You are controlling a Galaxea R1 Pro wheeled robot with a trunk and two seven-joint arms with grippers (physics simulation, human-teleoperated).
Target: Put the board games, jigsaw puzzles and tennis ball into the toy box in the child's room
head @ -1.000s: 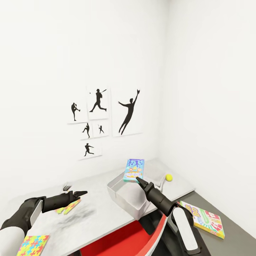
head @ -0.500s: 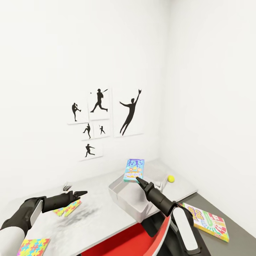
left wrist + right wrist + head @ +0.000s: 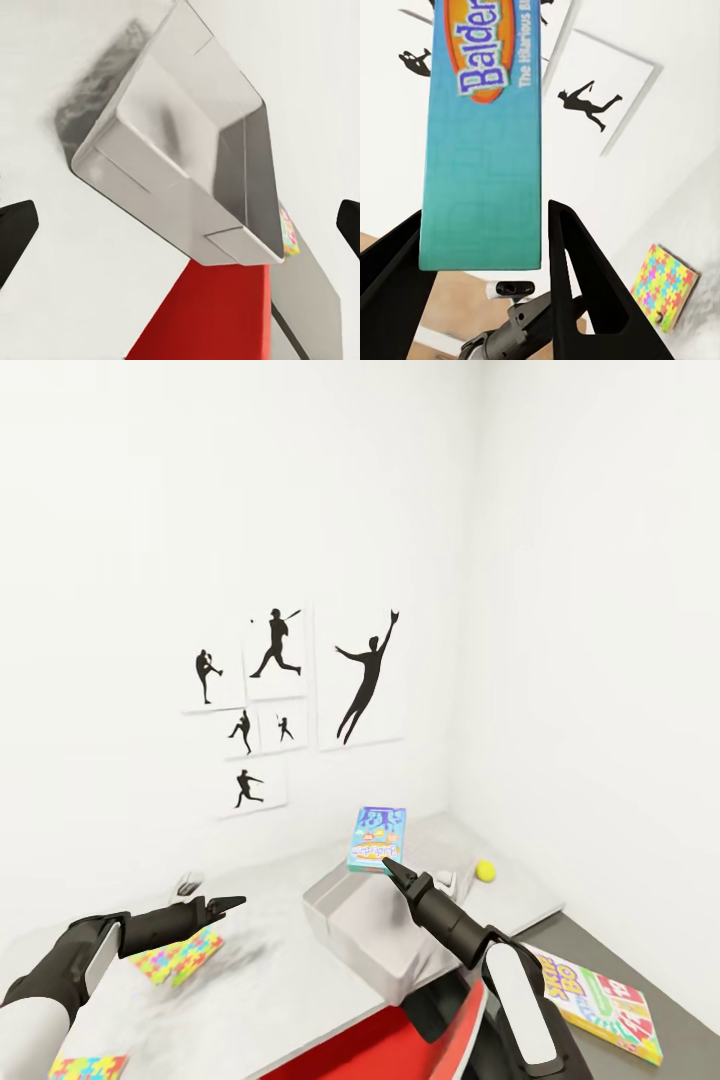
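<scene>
The white table (image 3: 270, 980) carries the grey toy box (image 3: 365, 930) near its middle; two jigsaw puzzles (image 3: 178, 957) lie toward its left, the tennis ball (image 3: 485, 870) at its right end; a yellow-red board game (image 3: 600, 1005) lies on the dark surface (image 3: 680, 1000) beside it.

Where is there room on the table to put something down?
The table is bare between the puzzle and the toy box. The toy box itself looks empty. It is tighter behind the box, near the tennis ball.
</scene>
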